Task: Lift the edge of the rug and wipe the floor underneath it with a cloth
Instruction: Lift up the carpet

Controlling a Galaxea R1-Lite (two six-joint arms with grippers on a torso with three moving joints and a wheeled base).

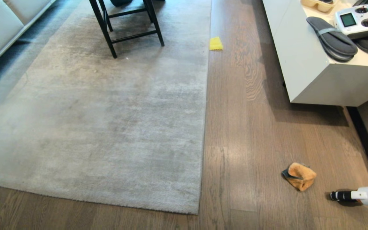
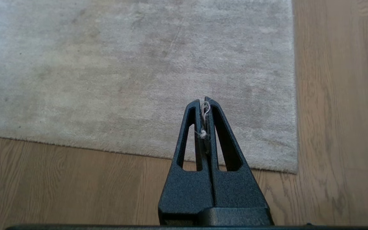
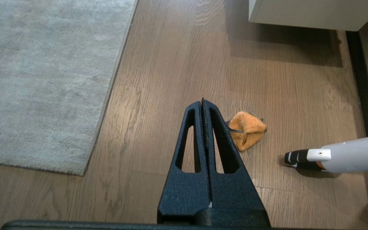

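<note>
Living-room floor seen from above. The rug [image 1: 101, 108] lies flat on the wood-grain floor [image 1: 251, 143]; the rug edge [image 1: 203, 127] runs near to far down the middle of the scene, its near right corner unlifted. The cloth [image 1: 299, 176] (orange, crumpled, grey trim showing) sits on bare floor well right of the rug, near a white-and-black handheld tool [image 1: 359, 195]. A yellow square [image 1: 216, 43] touches the far rug edge. The left gripper [image 2: 204, 99], fingers pressed together with fibre strands caught between them, hangs above the rug's near right corner. The right gripper [image 3: 202, 101], fingers together and empty, hangs above floor just left of the cloth.
</note>
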